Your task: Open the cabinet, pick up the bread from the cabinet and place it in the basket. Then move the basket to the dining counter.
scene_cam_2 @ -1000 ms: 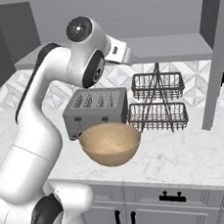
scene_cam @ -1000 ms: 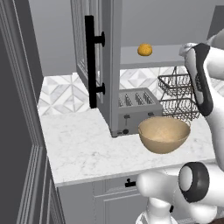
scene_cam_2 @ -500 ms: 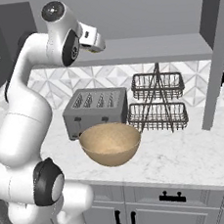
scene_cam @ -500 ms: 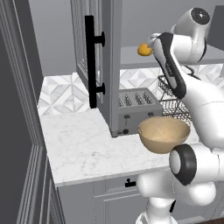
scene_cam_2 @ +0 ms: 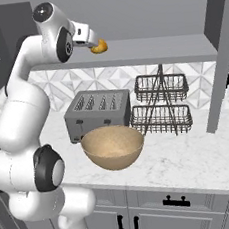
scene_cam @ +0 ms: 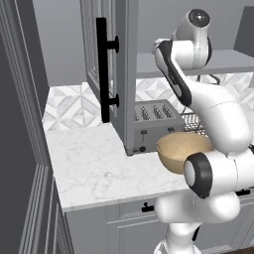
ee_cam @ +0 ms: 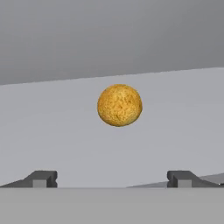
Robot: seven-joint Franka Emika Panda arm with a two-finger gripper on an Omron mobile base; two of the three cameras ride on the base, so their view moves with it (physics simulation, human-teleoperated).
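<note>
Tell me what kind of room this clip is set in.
A rendered kitchen, most likely. A toaster and a black wire rack stand on a marble worktop against a tiled backsplash, and a grey wall cabinet above holds a bread bun.

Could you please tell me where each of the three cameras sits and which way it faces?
Left base view: behind-left, facing the open grey glass-door cabinet; white arm fills the right.
Right base view: behind-right; arm at left, hand by the small round golden-orange bread.
Hand view: along the open fingertips at the bread.
Both base views share the tan round basket.
</note>
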